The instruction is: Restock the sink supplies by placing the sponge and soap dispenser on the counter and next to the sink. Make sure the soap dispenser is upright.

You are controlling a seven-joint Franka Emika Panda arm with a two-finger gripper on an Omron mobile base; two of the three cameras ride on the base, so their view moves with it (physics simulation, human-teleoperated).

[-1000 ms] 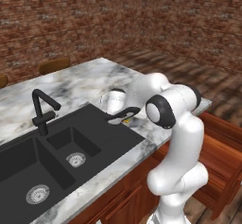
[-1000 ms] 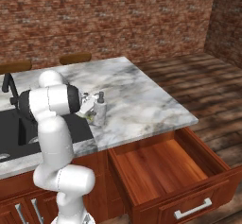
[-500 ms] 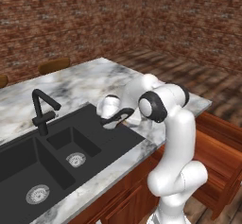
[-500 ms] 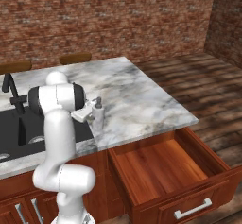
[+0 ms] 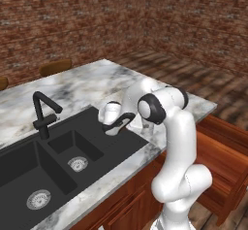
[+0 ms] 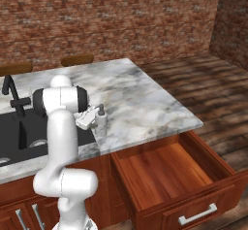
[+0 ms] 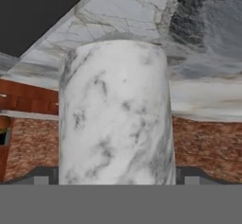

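Observation:
The soap dispenser [image 6: 101, 121] stands upright on the white marble counter [image 6: 145, 98], near its front edge and just right of the black sink [image 5: 58, 161]. My gripper [image 6: 88, 120] holds it sideways from the sink side. In the hand view the dispenser's marbled body [image 7: 116, 114] is held between my gripper's [image 7: 117, 176] finger tips, one on each side. That view is rolled upside down. A dark rough patch [image 7: 188, 10] on the counter beyond it is marble veining. In the left base view my gripper [image 5: 118, 123] hangs at the sink's right rim, and the dispenser shows partly between gripper and arm.
A drawer [image 6: 160, 175] stands pulled open below the counter's right end, close to my base. The angular black faucet [image 5: 43, 113] rises behind the sink's basins. Two brown chair backs [image 6: 77, 59] show past the counter's far edge. A brick wall lies behind.
My hand has shifted lower and a little toward the sink. The jaws have kept the same wide opening. The dispenser has stayed upright between them.

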